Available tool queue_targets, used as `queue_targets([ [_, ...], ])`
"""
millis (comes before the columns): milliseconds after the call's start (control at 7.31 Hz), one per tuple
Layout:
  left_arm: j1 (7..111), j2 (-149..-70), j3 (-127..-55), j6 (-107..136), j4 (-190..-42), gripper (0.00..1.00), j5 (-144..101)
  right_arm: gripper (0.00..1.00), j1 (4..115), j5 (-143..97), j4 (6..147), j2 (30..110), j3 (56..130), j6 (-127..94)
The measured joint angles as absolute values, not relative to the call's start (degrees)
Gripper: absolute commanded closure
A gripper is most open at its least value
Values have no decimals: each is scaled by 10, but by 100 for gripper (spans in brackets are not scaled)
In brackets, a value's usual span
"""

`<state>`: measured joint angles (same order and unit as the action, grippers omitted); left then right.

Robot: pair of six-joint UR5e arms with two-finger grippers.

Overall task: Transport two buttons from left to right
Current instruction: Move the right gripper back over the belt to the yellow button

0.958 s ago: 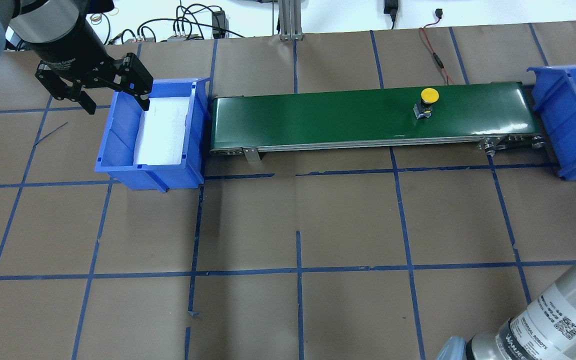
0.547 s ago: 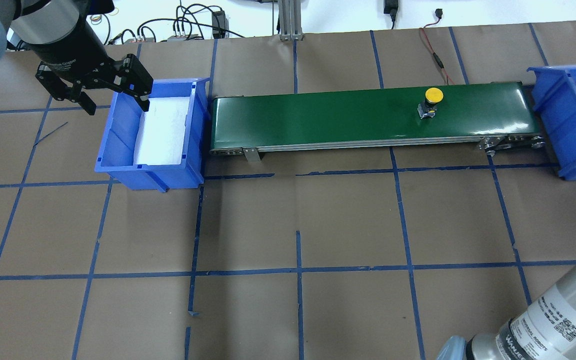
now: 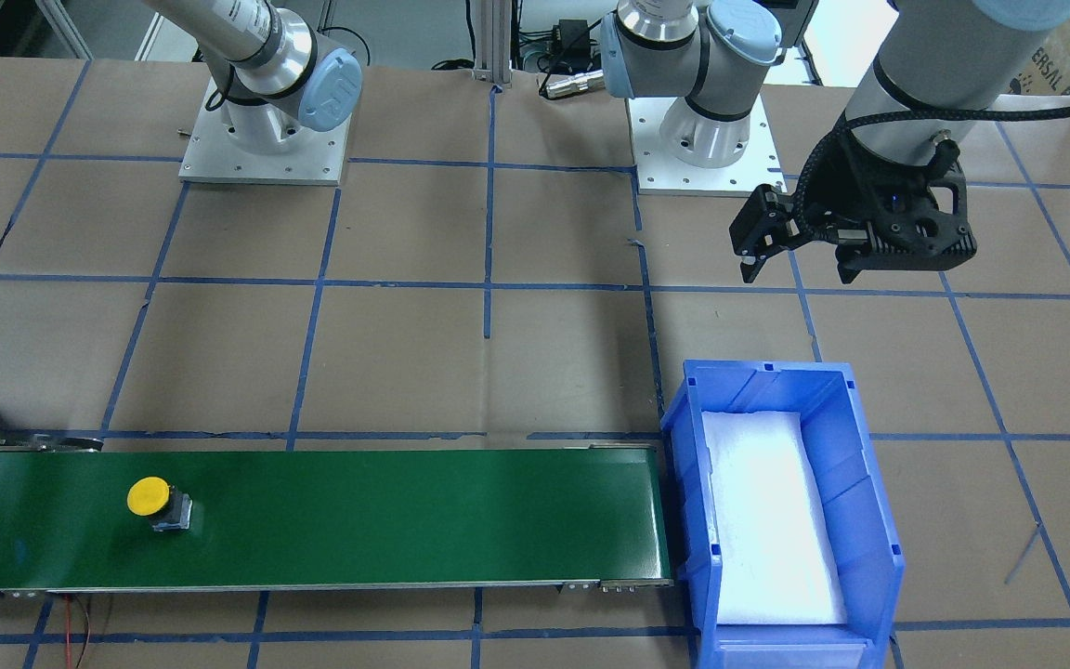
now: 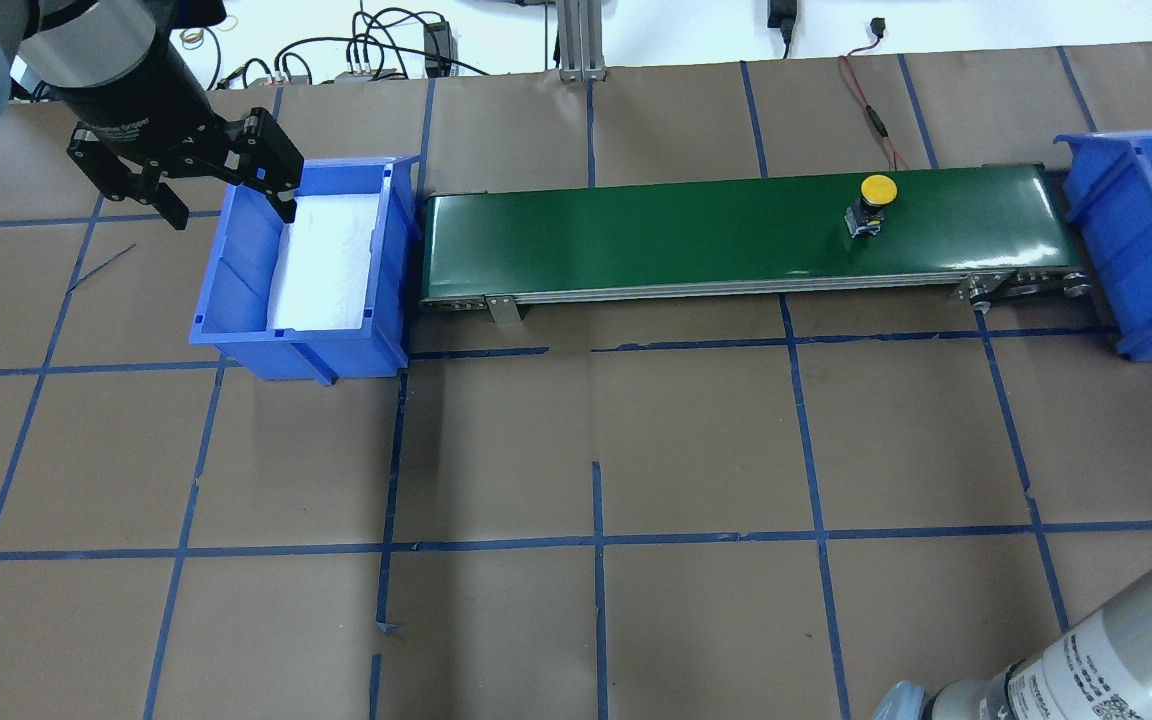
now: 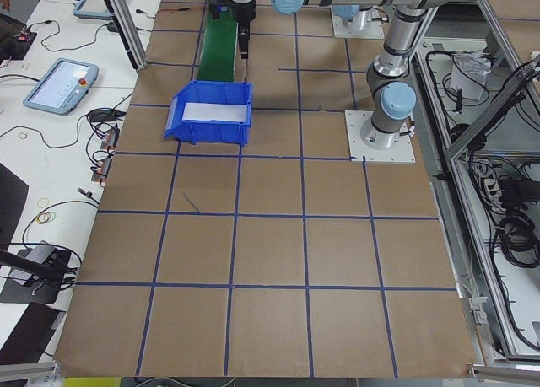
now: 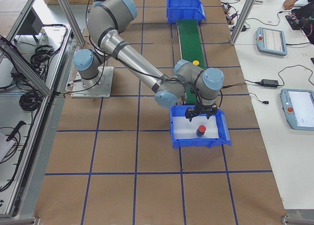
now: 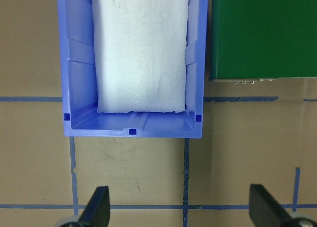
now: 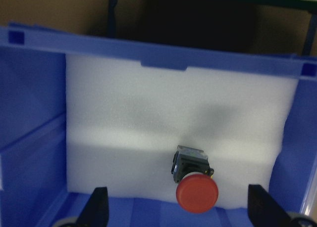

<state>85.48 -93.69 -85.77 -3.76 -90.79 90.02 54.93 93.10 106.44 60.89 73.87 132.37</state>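
The yellow button [image 4: 877,190] sits further along the green belt [image 4: 686,235] than a second ago, closer to the right-hand blue bin [image 4: 1106,215], and its cap is still up. In the overhead view the dark parts of the right claw [image 6: 200,115] no longer show at the edge over that bin. The right arm [image 4: 1116,630] has dropped lower into the bottom corner, with less of it in view. The left claw [image 4: 231,215] has stayed where it was.
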Motion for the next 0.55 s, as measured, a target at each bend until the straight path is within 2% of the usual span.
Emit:
queue_targets([
  [547, 855, -937, -857, -37, -908, 0, 901, 0, 672, 923, 1046, 629, 764, 1117],
])
